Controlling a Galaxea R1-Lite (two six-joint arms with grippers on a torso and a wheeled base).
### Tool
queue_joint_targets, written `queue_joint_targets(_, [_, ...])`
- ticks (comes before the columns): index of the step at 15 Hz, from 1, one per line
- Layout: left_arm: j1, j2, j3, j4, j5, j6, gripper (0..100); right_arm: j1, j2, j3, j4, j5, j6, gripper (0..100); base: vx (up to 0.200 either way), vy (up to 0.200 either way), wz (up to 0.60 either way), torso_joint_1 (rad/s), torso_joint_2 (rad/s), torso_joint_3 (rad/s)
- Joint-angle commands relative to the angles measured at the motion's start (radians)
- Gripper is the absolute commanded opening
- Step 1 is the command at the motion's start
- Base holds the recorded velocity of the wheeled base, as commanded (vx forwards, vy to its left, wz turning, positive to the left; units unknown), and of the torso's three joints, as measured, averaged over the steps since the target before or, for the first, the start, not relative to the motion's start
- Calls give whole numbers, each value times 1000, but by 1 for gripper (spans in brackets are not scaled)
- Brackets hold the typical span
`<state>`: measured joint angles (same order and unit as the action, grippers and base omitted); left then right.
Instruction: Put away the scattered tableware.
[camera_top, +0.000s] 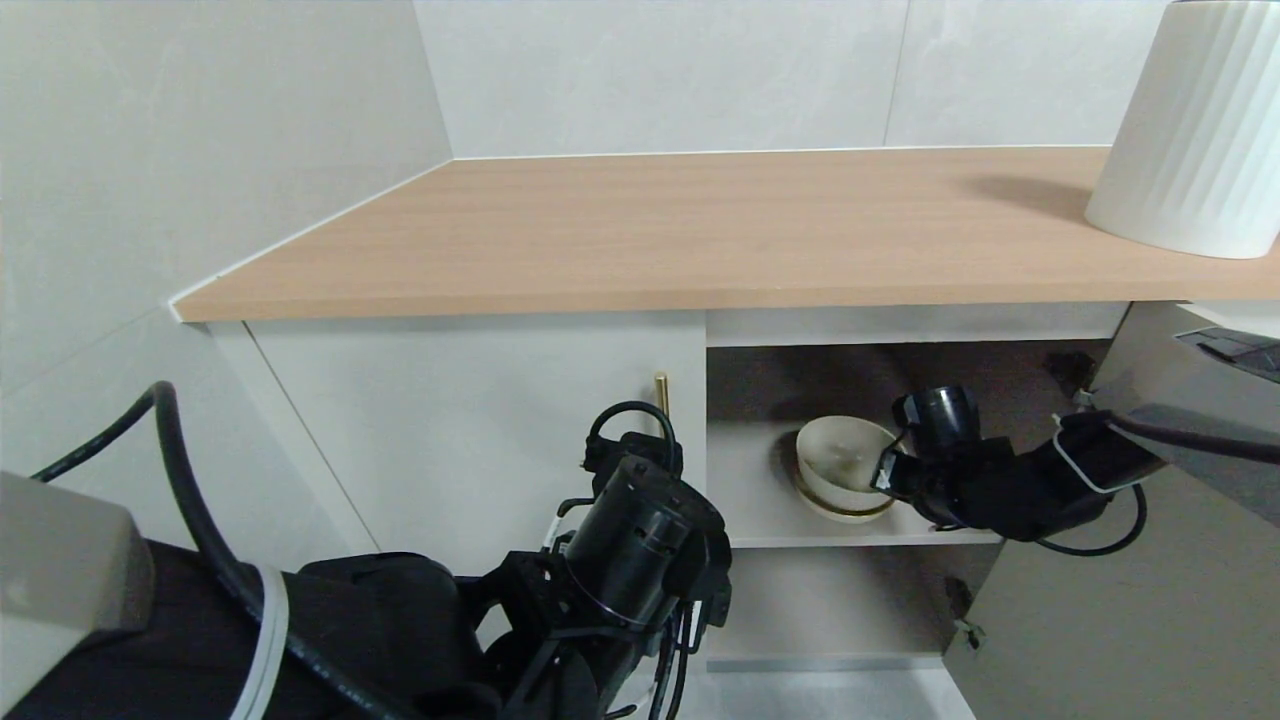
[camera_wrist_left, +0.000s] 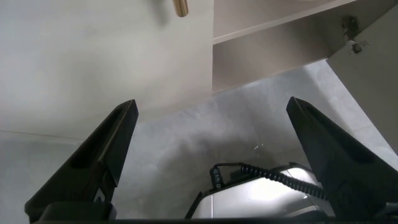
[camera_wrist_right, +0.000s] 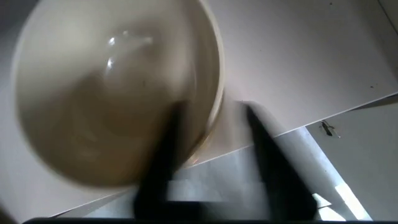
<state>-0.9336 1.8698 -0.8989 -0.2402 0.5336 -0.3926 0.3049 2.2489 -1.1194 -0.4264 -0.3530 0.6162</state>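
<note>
Under the wooden counter (camera_top: 640, 230) the white cabinet's door (camera_top: 1100, 620) is open, and my right claw (camera_wrist_right: 211, 109) is inside at the shelf (camera_top: 750, 500). Its jaws are apart, astride the rim of the pale bowl (camera_top: 835, 455), not pinching it as far as I can see. The bowl sits tilted just ahead of the claw on a second dish (camera_top: 840, 512), while well behind and lower my left claw (camera_wrist_left: 211, 104) hangs wide open before the closed door. My worry: on withdrawal, the jaw inside the bowl hooks the rim and drags the bowl off its stack towards the shelf edge.
</note>
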Motion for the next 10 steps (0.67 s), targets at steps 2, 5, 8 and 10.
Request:
queue_joint_targets(2, [2,0,0,-1,0,-2,100,2,-11,6,0,2,-1,100,0,0,0,0,0,0])
queue_joint_targets(5, [33,-27,-2,1,0,-2,100,8,-71,39,8,17,-6,100,0,0,0,0,0,0])
queue_joint_targets(8, [124,-118,28,7,-4,0,100,28,-276,164,37,120,-59,100,0,0,0,0,0,0])
queue_joint_targets(10, [220,-247,61,13,-11,27,100,65,-479,220,149,197,-99,100,0,0,0,0,0,0])
